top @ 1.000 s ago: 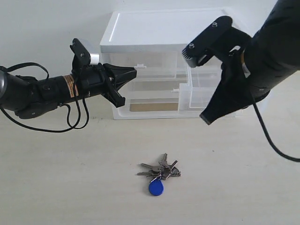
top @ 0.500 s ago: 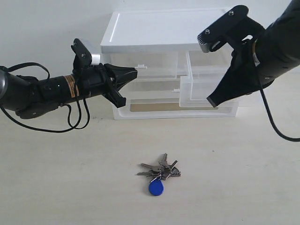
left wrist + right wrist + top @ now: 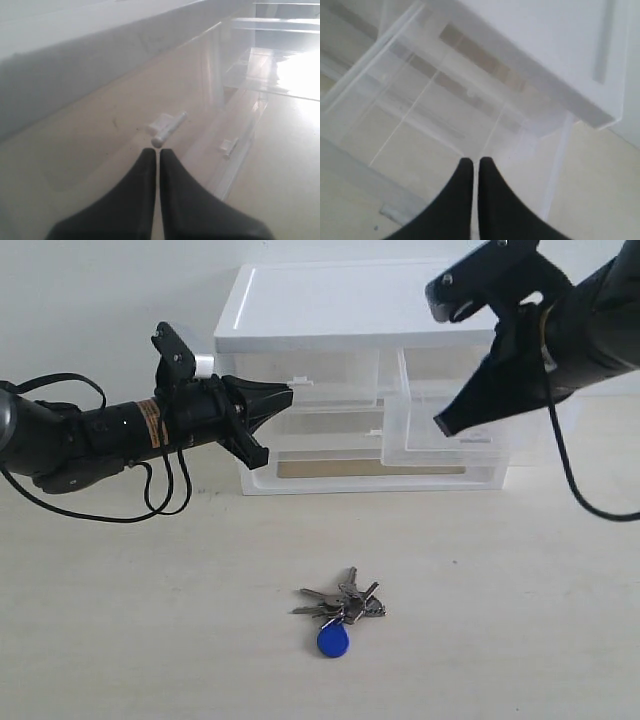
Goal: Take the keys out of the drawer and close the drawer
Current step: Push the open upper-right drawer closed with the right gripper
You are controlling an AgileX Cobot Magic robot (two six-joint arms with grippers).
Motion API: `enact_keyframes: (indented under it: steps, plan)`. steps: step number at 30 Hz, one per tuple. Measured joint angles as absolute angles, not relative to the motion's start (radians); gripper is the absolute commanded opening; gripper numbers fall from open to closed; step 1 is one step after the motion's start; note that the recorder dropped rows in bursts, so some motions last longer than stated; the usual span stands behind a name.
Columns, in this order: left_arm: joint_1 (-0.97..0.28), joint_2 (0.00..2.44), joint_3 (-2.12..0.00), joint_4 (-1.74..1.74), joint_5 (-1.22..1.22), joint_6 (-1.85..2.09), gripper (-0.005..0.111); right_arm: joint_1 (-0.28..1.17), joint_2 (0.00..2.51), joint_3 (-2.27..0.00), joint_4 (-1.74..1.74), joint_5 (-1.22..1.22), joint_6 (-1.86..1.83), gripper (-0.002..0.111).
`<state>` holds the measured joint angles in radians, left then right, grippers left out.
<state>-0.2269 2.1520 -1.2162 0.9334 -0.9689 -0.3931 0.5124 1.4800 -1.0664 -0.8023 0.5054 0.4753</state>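
The keys [image 3: 341,605] lie on the table in front of the cabinet, silver blades fanned out and the round blue fob [image 3: 333,641] nearest the front edge. No gripper touches them. The drawer [image 3: 440,435], the right-hand clear one, stands partly out of the white cabinet [image 3: 330,310]. My right gripper [image 3: 441,426] is shut with its tips at the drawer's front; the right wrist view shows the shut right gripper [image 3: 475,160] over the clear drawer [image 3: 410,140]. My left gripper [image 3: 288,392] is shut and points at the left twin's tab handle [image 3: 167,127], just short of it.
The full-width clear drawer [image 3: 330,468] lies along the cabinet's base. A black cable [image 3: 160,490] hangs under the left arm, and another [image 3: 575,490] loops down from the right arm. Beige table [image 3: 150,640] spreads around the keys.
My right gripper has risen and swung back toward the cabinet. The drawer's front looks a little further in. The left arm and the keys have not moved.
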Motion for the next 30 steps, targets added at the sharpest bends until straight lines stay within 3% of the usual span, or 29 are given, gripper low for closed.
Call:
enact_keyframes:
  steps: [10,17,25,30]
  plan:
    - [-0.227,2.152,-1.216,0.933,-0.971,-0.393,0.004,0.503,1.445,-1.066,-0.689,0.471,0.343,0.0]
    - [-0.227,2.152,-1.216,0.933,-0.971,-0.393,0.004,0.503,1.234,-1.055,-0.606,0.497,0.344,0.0]
    - [-0.227,2.152,-1.216,0.933,-0.971,-0.393,0.004,0.501,1.203,-0.783,-0.581,0.471,0.434,0.0]
    - [-0.227,2.152,-1.216,0.933,-0.971,-0.393,0.004,0.501,1.216,-0.765,-0.731,0.434,0.558,0.0]
